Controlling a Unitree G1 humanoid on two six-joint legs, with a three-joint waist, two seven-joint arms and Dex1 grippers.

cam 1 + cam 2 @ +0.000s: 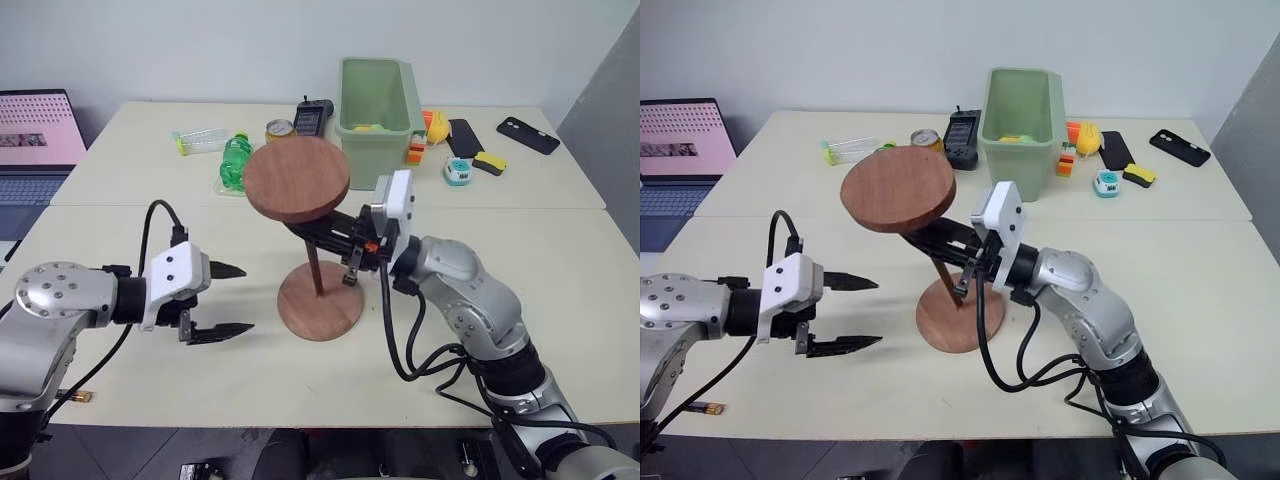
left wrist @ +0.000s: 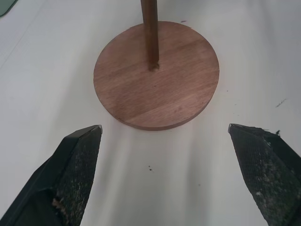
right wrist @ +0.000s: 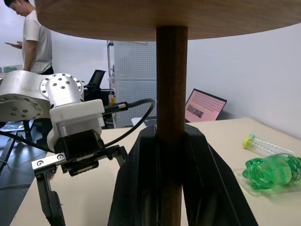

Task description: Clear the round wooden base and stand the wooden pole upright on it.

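The round wooden base (image 1: pixel 320 305) is reddish-brown (grain showing), the wooden pole (image 1: pixel 313 265) darker brown; the worktop (image 1: pixel 560 290) is cream, the bin (image 1: pixel 376 95) pale green, the bottle (image 1: pixel 236 160) bright green.

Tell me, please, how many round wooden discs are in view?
2. The round wooden base lies flat on the table; the second disc sits atop the wooden pole, which the right gripper holds standing on the base. None seems hidden.
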